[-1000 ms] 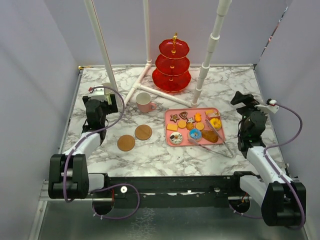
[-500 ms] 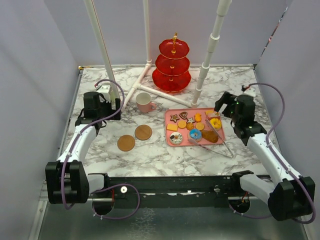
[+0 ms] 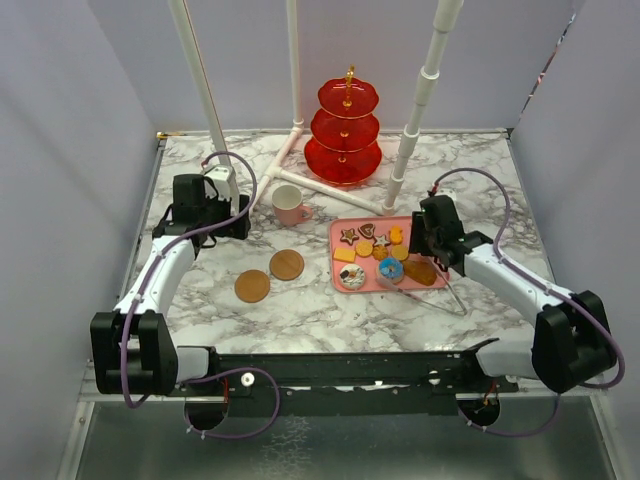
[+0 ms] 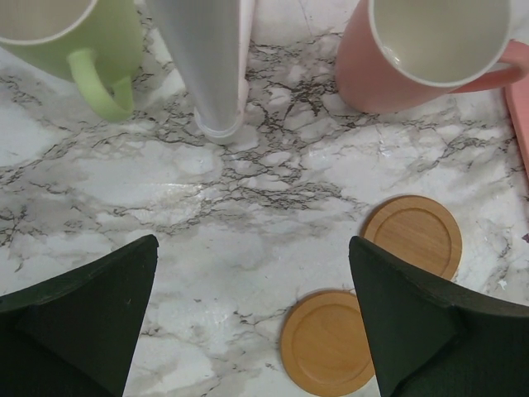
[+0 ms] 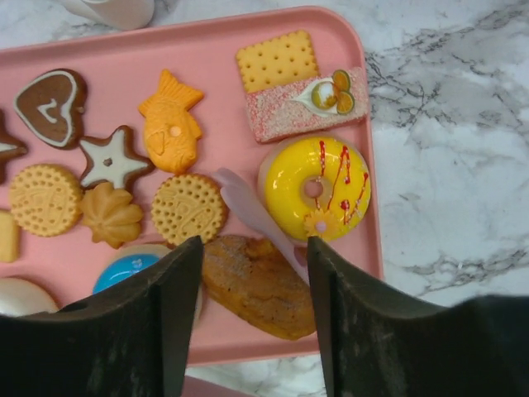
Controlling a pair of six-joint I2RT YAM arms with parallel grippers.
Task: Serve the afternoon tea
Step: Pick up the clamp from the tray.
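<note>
The left tool [image 4: 252, 248] hangs over the marble bench [image 4: 248, 174], its two dark fingers [image 4: 91, 306] spread wide with bare marble showing between them. Beyond the fingers a pale green mug [image 4: 58, 37] stands at the upper left, its handle turned toward the tool. A pink mug [image 4: 413, 58] stands at the upper right, and a white post [image 4: 207, 66] rises upright between the two mugs. Two brown round coasters [image 4: 413, 236] lie flat just beside each other, the nearer coaster [image 4: 324, 343] partly behind the right finger. A pink tray [image 4: 521, 107] shows only its edge at the right.
</note>
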